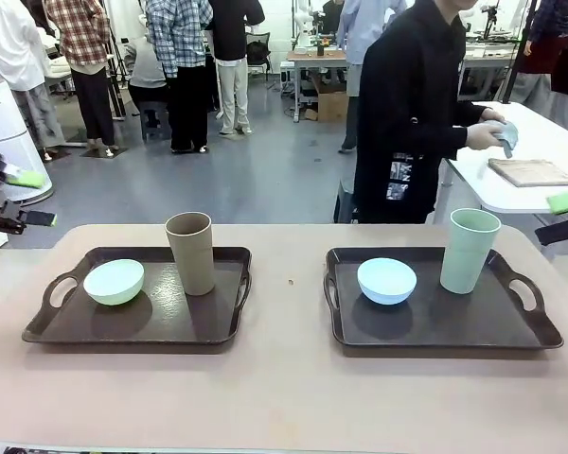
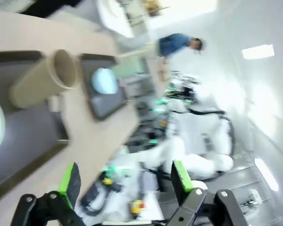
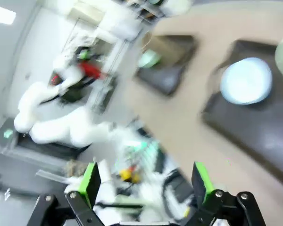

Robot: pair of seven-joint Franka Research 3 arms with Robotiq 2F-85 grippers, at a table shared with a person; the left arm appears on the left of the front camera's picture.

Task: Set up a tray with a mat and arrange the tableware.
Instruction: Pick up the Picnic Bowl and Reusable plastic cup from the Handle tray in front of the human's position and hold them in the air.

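Two dark trays sit side by side on the tan table. The left tray point(image 1: 76, 326) holds a pale green bowl point(image 1: 114, 281) and a brown cup point(image 1: 190, 253). On the right tray point(image 1: 454, 331) stand a light blue bowl point(image 1: 386, 280) and a pale green cup point(image 1: 470, 250). A tan mat point(image 1: 533, 171) lies on a white side table behind. My left gripper point(image 1: 30, 198) hangs open at the far left edge, my right gripper point(image 1: 560, 216) open at the far right. Both wrist views are blurred; the left gripper point(image 2: 126, 181) and right gripper point(image 3: 145, 183) hold nothing.
A person in black stands at the far side, turned toward the white side table point(image 1: 549, 142), with a pale cloth point(image 1: 505, 135) in the hands. Bare tabletop point(image 1: 289, 284) lies between the trays and along the near edge. Other people stand far back.
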